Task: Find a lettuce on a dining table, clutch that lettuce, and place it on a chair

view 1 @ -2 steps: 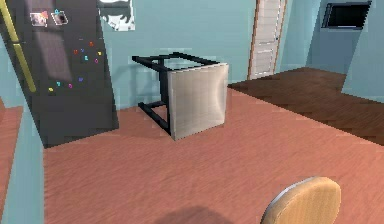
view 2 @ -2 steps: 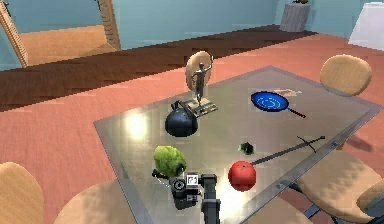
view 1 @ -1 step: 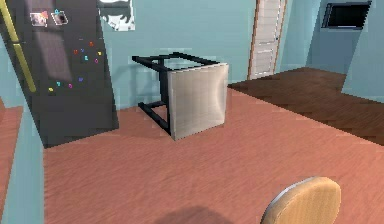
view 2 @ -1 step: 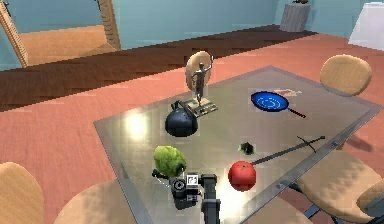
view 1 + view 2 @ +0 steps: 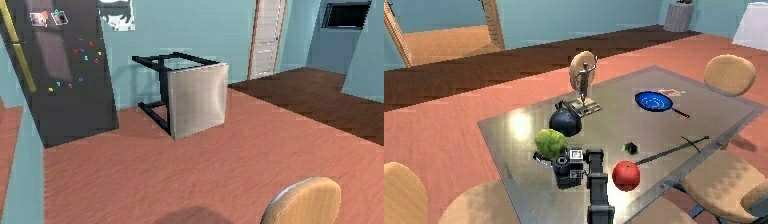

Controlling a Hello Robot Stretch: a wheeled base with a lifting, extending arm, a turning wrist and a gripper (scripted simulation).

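Arm side view: lettuce [image 5: 549, 143] near table [image 5: 509, 128] edge, pincer [image 5: 563, 168] close; chairs [image 5: 729, 72] around.

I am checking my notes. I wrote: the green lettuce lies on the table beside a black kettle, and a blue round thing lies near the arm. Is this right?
Not quite. The round thing near the arm is red, not blue, as the arm side view shows. The rest holds: the green lettuce lies on the table beside the black kettle.

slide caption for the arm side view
Stretch's gripper near a green lettuce on a dining table ringed by wooden chairs
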